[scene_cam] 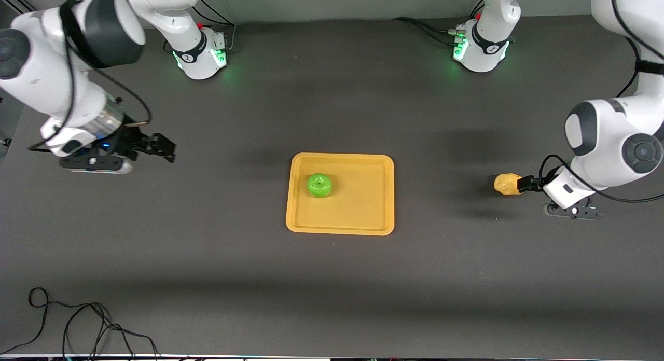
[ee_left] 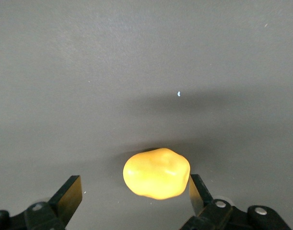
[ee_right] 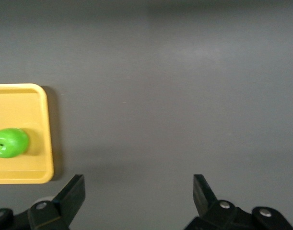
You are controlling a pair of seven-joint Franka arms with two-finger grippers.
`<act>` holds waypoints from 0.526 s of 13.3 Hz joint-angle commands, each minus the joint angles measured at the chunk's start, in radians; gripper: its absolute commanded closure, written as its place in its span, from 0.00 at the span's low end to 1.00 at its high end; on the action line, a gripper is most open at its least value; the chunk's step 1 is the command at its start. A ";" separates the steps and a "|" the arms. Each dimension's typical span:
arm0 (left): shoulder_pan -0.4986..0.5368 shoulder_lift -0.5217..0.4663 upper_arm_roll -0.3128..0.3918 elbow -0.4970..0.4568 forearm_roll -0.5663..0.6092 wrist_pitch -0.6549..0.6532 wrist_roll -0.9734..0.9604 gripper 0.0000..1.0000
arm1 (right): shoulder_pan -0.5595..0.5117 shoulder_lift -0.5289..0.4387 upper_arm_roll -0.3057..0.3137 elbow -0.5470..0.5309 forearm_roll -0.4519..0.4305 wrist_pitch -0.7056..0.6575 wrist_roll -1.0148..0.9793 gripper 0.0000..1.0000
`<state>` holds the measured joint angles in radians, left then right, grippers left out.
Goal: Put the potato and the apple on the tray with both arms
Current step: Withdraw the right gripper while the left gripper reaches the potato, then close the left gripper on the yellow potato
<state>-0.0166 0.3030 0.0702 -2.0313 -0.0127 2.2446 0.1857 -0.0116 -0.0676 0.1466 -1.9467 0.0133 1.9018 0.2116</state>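
With the apple already on the tray, I note the potato on the table below the left gripper's spread jaws; the right gripper moves open, off toward its own end.

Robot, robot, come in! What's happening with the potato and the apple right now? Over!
Left gripper open above potato on table, not gripping. Right gripper open over bare table, moving away. Apple on tray. Nothing in the way.
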 commanded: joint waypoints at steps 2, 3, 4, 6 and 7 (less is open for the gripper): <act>-0.014 0.054 -0.003 -0.029 0.002 0.116 0.049 0.00 | 0.009 -0.050 -0.128 -0.064 0.088 0.011 -0.188 0.00; -0.020 0.048 -0.003 -0.030 0.000 0.103 0.037 0.00 | 0.009 -0.052 -0.148 -0.075 0.093 0.011 -0.220 0.00; -0.019 0.047 -0.003 -0.027 -0.018 0.075 -0.007 0.00 | 0.009 -0.058 -0.154 -0.077 0.093 0.005 -0.225 0.00; -0.013 0.047 -0.003 -0.027 -0.035 0.055 -0.163 0.00 | 0.007 -0.075 -0.159 -0.081 0.091 -0.012 -0.228 0.00; -0.005 0.039 -0.001 -0.030 -0.035 0.046 -0.261 0.00 | 0.007 -0.078 -0.176 -0.080 0.082 -0.009 -0.232 0.00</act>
<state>-0.0252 0.3736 0.0642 -2.0429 -0.0375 2.3168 0.0685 -0.0118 -0.1010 -0.0077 -1.9998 0.0787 1.8986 0.0115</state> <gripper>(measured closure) 0.000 0.000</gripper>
